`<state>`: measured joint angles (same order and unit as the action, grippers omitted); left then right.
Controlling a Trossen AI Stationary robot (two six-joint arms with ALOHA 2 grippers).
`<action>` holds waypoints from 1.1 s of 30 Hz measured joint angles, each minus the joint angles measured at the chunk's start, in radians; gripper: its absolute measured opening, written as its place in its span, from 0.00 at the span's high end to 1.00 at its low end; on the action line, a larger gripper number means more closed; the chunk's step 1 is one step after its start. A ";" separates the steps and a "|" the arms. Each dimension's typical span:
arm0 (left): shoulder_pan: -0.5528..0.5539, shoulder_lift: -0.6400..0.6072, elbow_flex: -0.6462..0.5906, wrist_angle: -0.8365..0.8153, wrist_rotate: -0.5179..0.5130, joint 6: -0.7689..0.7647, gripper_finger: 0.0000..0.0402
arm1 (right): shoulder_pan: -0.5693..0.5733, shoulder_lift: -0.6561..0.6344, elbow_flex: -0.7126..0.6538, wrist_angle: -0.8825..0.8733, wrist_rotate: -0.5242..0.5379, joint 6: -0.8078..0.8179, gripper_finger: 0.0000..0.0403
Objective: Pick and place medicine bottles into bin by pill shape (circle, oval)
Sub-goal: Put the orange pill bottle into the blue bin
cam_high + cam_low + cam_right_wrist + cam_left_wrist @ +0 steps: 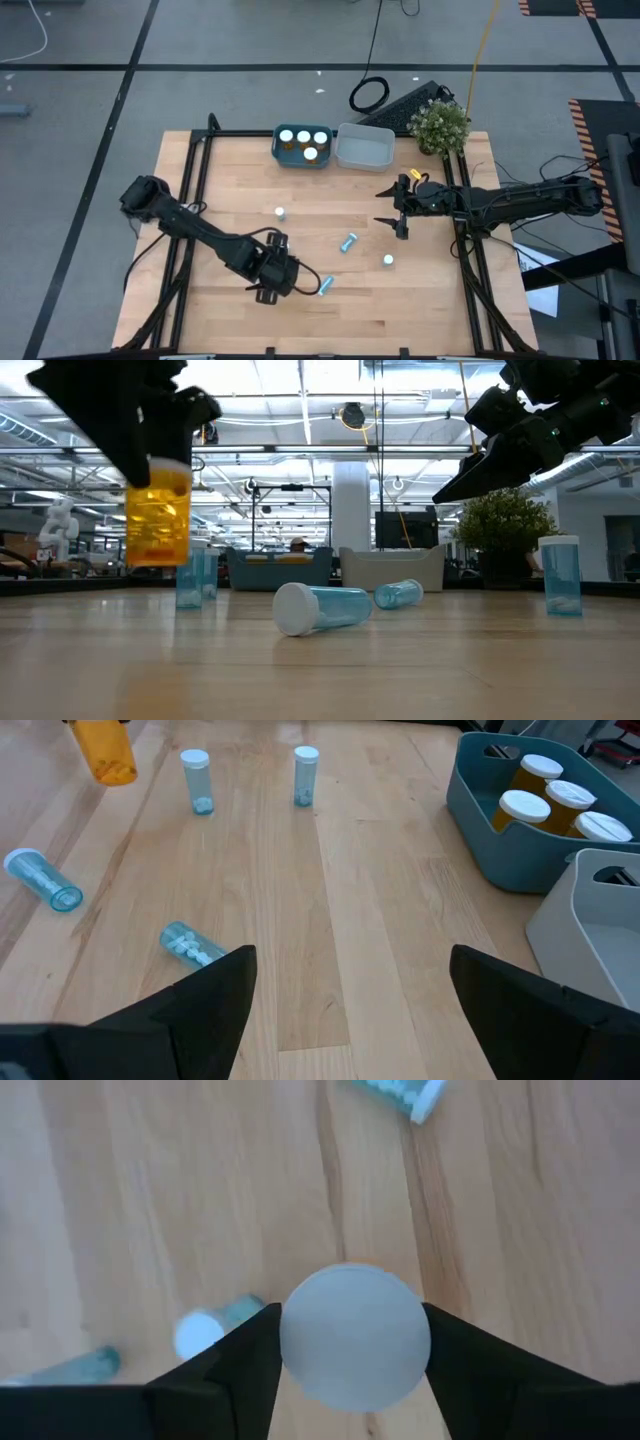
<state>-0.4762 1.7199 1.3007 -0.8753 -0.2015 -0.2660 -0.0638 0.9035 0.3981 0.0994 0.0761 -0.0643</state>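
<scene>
While the left gripper [275,272] hangs over the near part of the wooden table [220,310], its two fingers [245,1370] are clamped on the white cap of an orange bottle [158,515], which the low view shows lifted clear of the tabletop. Just to its right a pale-blue bottle [326,285] lies on its side; another upright blue one [280,212] stands farther back, toward the bins. Toward the middle, a second tipped blue bottle [348,242] lies flat, and an upright one [388,260] stands nearby to its right. At the far edge, the blue bin [280,155] holds four white-capped orange bottles [303,138], with the pale grey bin [365,161] touching its right side. The right gripper [395,210] hovers above the table in front of the grey bin with its fingers spread wide and nothing between them. A potted plant [440,125] stands at the far right corner.
</scene>
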 joint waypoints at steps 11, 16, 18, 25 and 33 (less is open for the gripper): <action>0.082 0.000 0.200 -0.130 -0.108 0.257 0.44 | 0.000 0.000 0.000 0.000 0.000 0.005 0.19; 0.167 0.000 0.266 -0.178 -0.165 0.396 0.46 | 0.000 0.000 0.000 -0.002 0.000 0.030 0.19; 0.213 0.000 0.277 -0.179 -0.167 0.441 0.46 | 0.000 0.000 0.000 -0.005 0.000 0.042 0.19; 0.404 0.000 0.281 -0.185 -0.168 0.607 0.44 | 0.000 0.000 0.000 -0.011 0.000 0.045 0.19; 0.662 0.000 0.281 -0.156 -0.169 0.715 0.46 | 0.000 -0.001 -0.012 -0.003 0.000 0.036 0.19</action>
<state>0.1855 1.7199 1.5822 -1.0309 -0.3704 0.4486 -0.0635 0.9029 0.3860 0.0961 0.0761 -0.0280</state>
